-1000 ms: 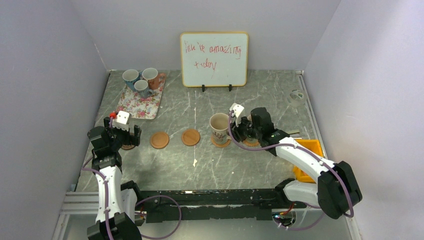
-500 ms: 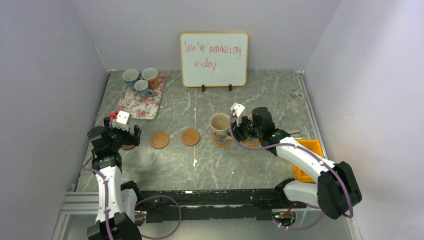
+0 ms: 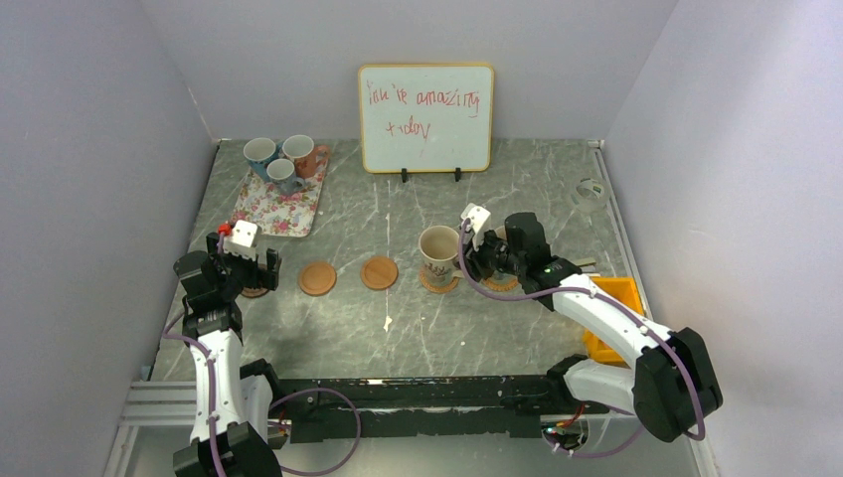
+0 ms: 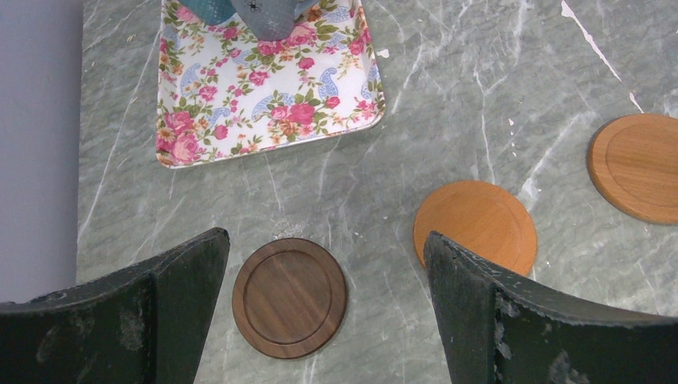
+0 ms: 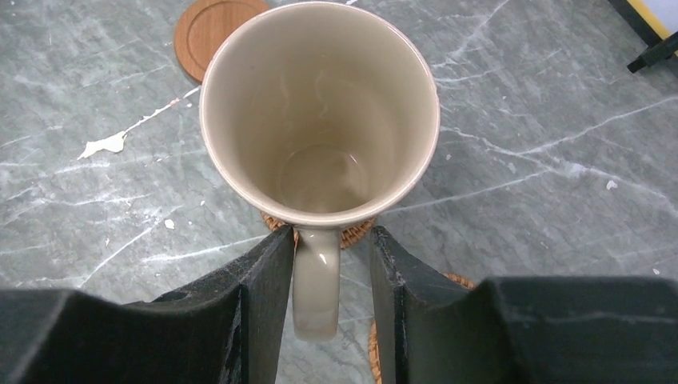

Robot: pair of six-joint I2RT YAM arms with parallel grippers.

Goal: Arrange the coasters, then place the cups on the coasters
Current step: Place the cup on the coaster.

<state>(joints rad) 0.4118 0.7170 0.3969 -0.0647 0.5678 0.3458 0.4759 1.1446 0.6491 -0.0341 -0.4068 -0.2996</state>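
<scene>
A cream cup stands upright on a woven coaster. My right gripper is open, its jaws on either side of the cup's handle, with a gap on the right side. A second woven coaster lies partly under that gripper. Two tan coasters lie in a row to the left. Over the dark brown coaster hovers my left gripper, wide open and holding nothing. Three more cups stand on the floral tray.
A whiteboard stands at the back centre. An orange bin sits at the right edge behind my right arm. A small round object lies at the far right. A white scrap lies in front of the coasters.
My right gripper's jaws have widened a little around the cup's handle, and the wrist has edged slightly right. The cup stays on its coaster. The left arm has not moved.
</scene>
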